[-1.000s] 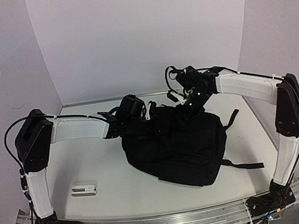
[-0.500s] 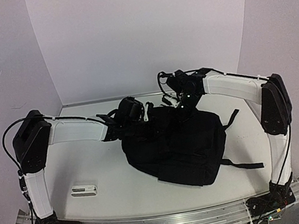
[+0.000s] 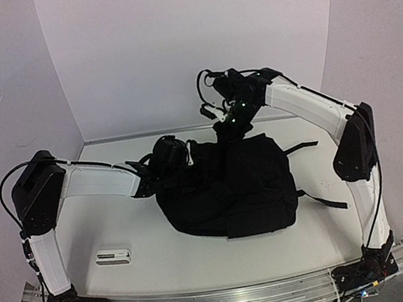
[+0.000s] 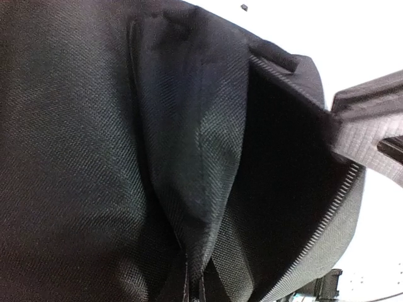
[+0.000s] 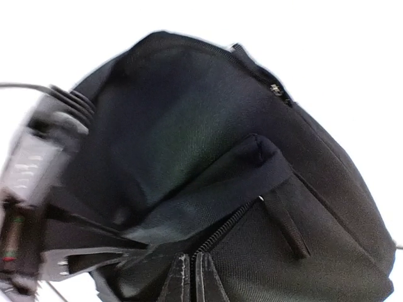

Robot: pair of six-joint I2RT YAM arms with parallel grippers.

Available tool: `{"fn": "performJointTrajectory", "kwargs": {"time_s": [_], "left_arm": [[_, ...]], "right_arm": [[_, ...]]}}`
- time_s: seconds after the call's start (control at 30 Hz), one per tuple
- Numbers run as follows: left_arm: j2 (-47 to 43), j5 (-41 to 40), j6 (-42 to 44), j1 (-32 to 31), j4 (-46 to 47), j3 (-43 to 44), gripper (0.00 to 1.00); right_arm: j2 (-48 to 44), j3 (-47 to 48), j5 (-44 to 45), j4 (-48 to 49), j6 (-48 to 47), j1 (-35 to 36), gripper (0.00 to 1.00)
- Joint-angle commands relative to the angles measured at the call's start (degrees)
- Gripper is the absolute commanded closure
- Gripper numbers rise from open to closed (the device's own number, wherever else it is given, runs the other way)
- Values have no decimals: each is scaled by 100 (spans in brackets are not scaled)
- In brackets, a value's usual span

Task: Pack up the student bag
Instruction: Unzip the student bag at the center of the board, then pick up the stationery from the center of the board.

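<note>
Student bag (image 3: 230, 192) fabric is being gripped from two sides, and the student bag itself is being seen lying at the middle of the white table (image 3: 120, 216), between the two arms, as the largest thing in view.

At the far left, near the front edge and well apart from the student bag, a small flat white item (image 3: 113, 255) is being seen lying on the table. The left arm (image 3: 100, 181) is being stretched rightward to the bag's upper left edge. There the left gripper (image 3: 169, 162) is being pressed shut on the black cloth. In the left wrist view its jaws are being seen closed together at the bottom edge, with a fold of fabric pinched between them. To the right of that fold the main compartment is being held open as a dark hollow, and zip teeth (image 4: 337, 201) are being seen along its right rim.

Further right, at the bag's far top edge, the right gripper (image 3: 227, 128) is likewise being clamped onto the fabric. In the right wrist view its jaws are being seen closed on cloth just beside a zip line, with a black pull tab (image 5: 286, 223) hanging near. The right arm (image 3: 308, 104) is being arched over from its base at the right. At the bag's right side, black straps (image 3: 323, 201) are being seen trailing on the table.
</note>
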Motion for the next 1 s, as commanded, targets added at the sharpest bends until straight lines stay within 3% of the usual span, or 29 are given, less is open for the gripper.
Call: {"fn": "performJointTrajectory", "kwargs": {"time_s": [0.0, 0.1, 0.3, 0.4, 0.5, 0.63, 0.77, 0.8, 0.97], "left_arm": [[169, -23, -452, -87, -240, -98, 100], [341, -147, -727, -32, -278, 6, 100], [390, -392, -1020, 19, -430, -40, 98], [363, -452, -984, 16, -495, -25, 92], [304, -392, -726, 10, -530, 48, 77], [-199, -354, -93, 4, -724, -23, 50], [-965, -759, 454, 18, -1804, -269, 23], [-1196, -830, 526, 20, -2086, -348, 16], [-2169, -1431, 93, 96, -3268, -1084, 2]], "right_arm": [[-671, -173, -1549, 610, 123, 9, 100], [-1090, -432, -2017, 613, 90, 7, 100], [-1201, -329, -1048, 617, -319, -306, 100], [-902, -214, -1147, 599, -262, -424, 100], [-684, -282, -1589, 558, -125, -419, 99], [-704, -428, -1735, 549, -109, -420, 86], [-947, -632, -1716, 558, -142, -423, 72], [-1017, -691, -1717, 566, -160, -423, 62], [-1283, -934, -1849, 598, -181, -421, 32]]}}
